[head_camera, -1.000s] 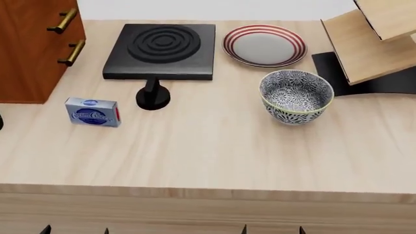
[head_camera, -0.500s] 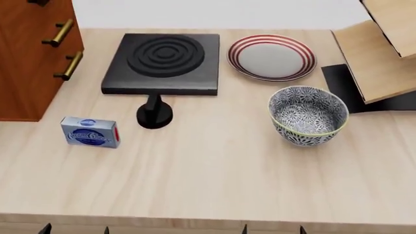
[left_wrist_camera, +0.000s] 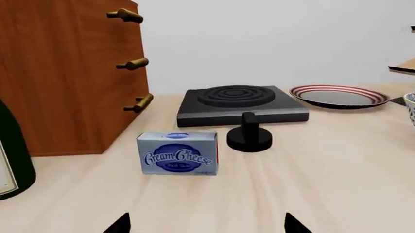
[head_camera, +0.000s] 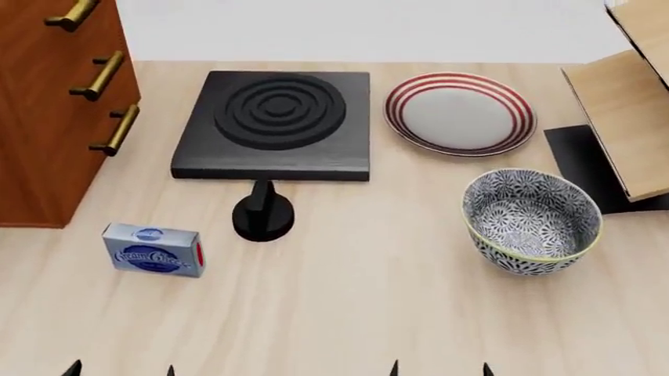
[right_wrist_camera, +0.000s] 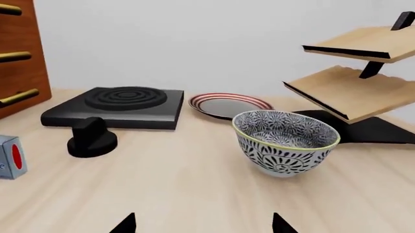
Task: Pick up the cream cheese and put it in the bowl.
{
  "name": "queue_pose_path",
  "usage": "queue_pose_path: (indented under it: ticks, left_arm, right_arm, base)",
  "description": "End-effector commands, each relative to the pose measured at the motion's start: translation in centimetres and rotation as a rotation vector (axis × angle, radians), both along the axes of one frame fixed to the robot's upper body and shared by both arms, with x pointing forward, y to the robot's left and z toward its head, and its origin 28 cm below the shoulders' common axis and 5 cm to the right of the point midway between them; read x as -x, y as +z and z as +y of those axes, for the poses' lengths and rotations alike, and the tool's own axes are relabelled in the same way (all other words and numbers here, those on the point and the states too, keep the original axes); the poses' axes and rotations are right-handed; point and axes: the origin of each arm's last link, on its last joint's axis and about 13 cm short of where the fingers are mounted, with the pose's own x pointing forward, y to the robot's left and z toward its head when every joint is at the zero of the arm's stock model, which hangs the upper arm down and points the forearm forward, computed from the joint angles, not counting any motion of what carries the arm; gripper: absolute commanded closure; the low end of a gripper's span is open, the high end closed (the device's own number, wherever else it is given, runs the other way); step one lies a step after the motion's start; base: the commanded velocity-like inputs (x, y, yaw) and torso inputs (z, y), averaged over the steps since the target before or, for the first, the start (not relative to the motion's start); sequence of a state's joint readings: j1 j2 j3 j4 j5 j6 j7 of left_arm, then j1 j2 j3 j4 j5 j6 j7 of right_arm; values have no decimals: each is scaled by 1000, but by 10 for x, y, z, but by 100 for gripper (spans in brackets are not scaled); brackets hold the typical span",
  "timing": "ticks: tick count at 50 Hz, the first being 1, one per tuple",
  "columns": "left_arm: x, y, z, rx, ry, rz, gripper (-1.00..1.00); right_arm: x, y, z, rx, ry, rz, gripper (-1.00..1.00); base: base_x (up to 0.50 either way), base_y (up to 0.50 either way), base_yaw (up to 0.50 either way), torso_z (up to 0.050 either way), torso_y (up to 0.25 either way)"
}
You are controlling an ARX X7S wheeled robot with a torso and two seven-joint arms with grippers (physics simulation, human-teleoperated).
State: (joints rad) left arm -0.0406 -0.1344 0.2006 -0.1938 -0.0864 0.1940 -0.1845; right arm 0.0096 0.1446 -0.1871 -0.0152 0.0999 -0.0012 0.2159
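**Cheese box on the table, bowl with nothing in it**

The bowl (head_camera: pixel 533 221) is deep and round, with black-and-white flowers all over and a thin yellow rim. Nothing is inside it. Just behind it is a flat white plate (head_camera: pixel 460 113) with red rings, and it has nothing on it either.

Everything sits on a pale wooden table (head_camera: pixel 356 305). A plain white wall is behind it. A brown cabinet (head_camera: pixel 52 110) with gold handles stands at the left. A black stove plate (head_camera: pixel 274 125) with round rings sits in the middle, and its black knob (head_camera: pixel 262 215) is just in front. A wooden shelf (right_wrist_camera: pixel 353 73) with two levels stands at the right, near the bowl. In the left wrist view, part of a dark green bottle (left_wrist_camera: pixel 13 155) shows beside the cabinet.

The cream cheese (head_camera: pixel 153 248) lies on the table in front of the cabinet, left of the knob and well apart from the bowl. Its blue oval says "Cream Cheese" in white letters.

The left gripper (left_wrist_camera: pixel 206 224) and right gripper (right_wrist_camera: pixel 202 224) show only dark tips, spread wide apart and holding nothing.
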Motion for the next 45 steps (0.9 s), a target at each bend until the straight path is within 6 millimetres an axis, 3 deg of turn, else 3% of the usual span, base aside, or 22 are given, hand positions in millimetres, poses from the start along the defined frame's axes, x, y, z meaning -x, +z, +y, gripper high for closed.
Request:
queue_pose_path:
  ticks: [1, 3, 4, 6, 10, 17, 18, 19, 26, 28, 32, 35, 36, 38, 40, 45]
  left_arm:
    - [0, -1, -1, -7, -1, -1, -100]
    - [0, 0, 0, -6, 2, -2, -100]
    - [0, 9, 0, -6, 2, -2, -100]
    - [1, 1, 0, -6, 4, -5, -100]
    - [0, 8, 0, -5, 5, -5, -100]
    - [0, 1, 0, -9, 2, -4, -100]
    - [0, 11, 0, -9, 3, -4, -100]
    - [0, 2, 0, -8, 3, -4, -100]
    - [-1, 0, 1, -8, 8, -4, -100]
    - [-1, 13, 0, -9, 8, -6, -100]
    - [-2, -2, 0, -9, 5, -2, -100]
    - [-1, 9, 0, -8, 5, -4, -100]
    - [0, 0, 1, -8, 5, -5, -100]
    - [0, 12, 1, -9, 6, -8, -100]
    - [0, 0, 1, -10, 10, -12, -100]
    - [0, 0, 1, -12, 8, -11, -100]
  right_arm:
    - [0, 0, 0, 2, 0, -1, -100]
    - [1, 1, 0, 2, 2, -4, -100]
    - [1, 1, 0, 2, 2, -4, -100]
    - [0, 1, 0, 2, -1, -4, -100]
    - [0, 1, 0, 2, 0, -3, -100]
    - [1, 1, 0, 7, 8, -1, -100]
    - [1, 1, 0, 13, 5, -2, -100]
    - [1, 1, 0, 11, 10, -2, -100]
    - [0, 0, 0, 24, 6, 5, -100]
    - [-1, -1, -1, 32, -8, 3, -100]
    - [-2, -3, -1, 33, -12, 8, -100]
    - [0, -1, 0, 30, -11, -1, -100]
    - [1, -1, 0, 32, -11, -2, -100]
    - [1, -1, 0, 33, -9, -2, -100]
    - [0, -1, 0, 35, -8, -1, -100]
    - [0, -2, 0, 37, -9, -1, -100]
  base:
    - [227, 102, 0, 0, 0]
    - [227, 105, 0, 0, 0]
    - [227, 105, 0, 0, 0]
    - [229, 104, 0, 0, 0]
    - [226, 105, 0, 0, 0]
    - [227, 98, 0, 0, 0]
    - [223, 23, 0, 0, 0]
    - [227, 20, 0, 0, 0]
    - [224, 3, 0, 0, 0]
    - [221, 0, 0, 0, 0]
    - [221, 0, 0, 0, 0]
    - [223, 0, 0, 0, 0]
    - [223, 0, 0, 0, 0]
    - [221, 0, 0, 0, 0]
    - [221, 0, 0, 0, 0]
    - [221, 0, 0, 0, 0]
